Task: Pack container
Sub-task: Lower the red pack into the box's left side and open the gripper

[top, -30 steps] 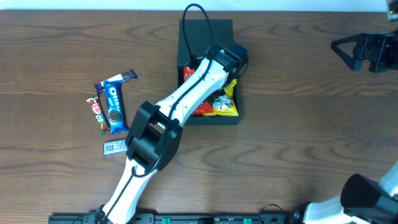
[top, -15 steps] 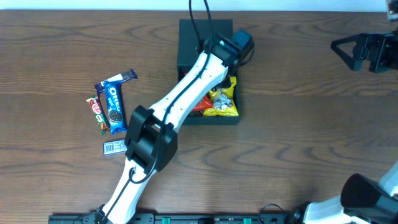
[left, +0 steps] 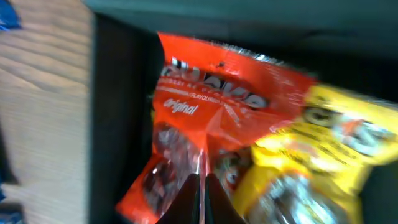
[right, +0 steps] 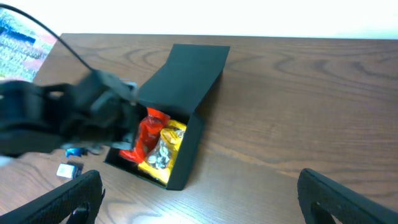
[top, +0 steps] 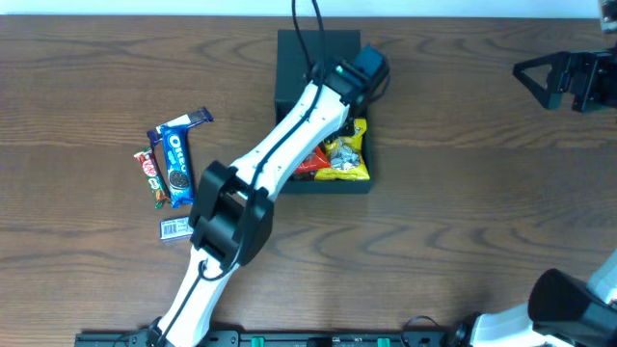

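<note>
Packing: left gripper (left: 202,190) pinched shut on the container's (top: 333,187) red packet (left: 205,106) | right gripper (right: 200,183) gaping, idle | next, I reckon: fetch blue biscuit pack (top: 176,159).

The blue glossy plastic snack packet (top: 176,154) at the left of the scene carries the white brand name "OREO" along its length. Inside the dark blue-black cardboard box (left: 121,93), the red foil snack bag (left: 205,124) bears the slanted white word "Original"; the small capitals and large dark letters above it are too blurred to read. Print on the yellow foil snack bag (left: 317,155) to its right, the slim red wrapped bar (top: 147,166) and the small white paper tag (top: 174,227) cannot be made out
</note>
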{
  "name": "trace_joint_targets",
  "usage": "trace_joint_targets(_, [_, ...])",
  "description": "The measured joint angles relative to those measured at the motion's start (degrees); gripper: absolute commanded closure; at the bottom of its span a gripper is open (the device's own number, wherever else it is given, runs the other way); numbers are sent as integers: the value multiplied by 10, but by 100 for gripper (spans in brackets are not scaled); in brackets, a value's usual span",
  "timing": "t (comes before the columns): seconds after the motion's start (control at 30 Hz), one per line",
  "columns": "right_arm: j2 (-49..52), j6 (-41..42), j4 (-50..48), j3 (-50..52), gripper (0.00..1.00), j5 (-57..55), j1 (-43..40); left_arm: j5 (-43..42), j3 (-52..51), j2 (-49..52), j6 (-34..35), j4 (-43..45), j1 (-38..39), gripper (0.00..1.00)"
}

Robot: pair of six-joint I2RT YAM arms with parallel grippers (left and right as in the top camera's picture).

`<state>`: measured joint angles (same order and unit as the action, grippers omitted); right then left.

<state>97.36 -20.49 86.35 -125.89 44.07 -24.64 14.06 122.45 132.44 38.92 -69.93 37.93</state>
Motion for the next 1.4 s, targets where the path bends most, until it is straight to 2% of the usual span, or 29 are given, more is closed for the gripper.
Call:
trace_joint_targets(0.3, [0, 0, 0, 0, 1, 0, 0, -27, -87, 7, -19, 86, -3, 94])
trace_joint_targets(0.6, [0, -1, 0, 0, 1, 0, 0, -40, -123, 1, -47, 102, -3, 94])
trace_joint_targets(0.77, [0, -2, 0, 0, 1, 0, 0, -52, -106, 1, -67, 79, -9, 94])
trace_joint_targets(1.0, [0, -2, -1, 0, 1, 0, 0, -65, 10, -6, -75, 19, -24, 94])
trace_joint_targets(1.13, [0, -2, -1, 0, 1, 0, 0, -101, 21, -27, -79, -12, -25, 94])
trace_joint_targets(1.4, [0, -7, -1, 0, 1, 0, 0, -207, -28, -28, -127, 45, -18, 94])
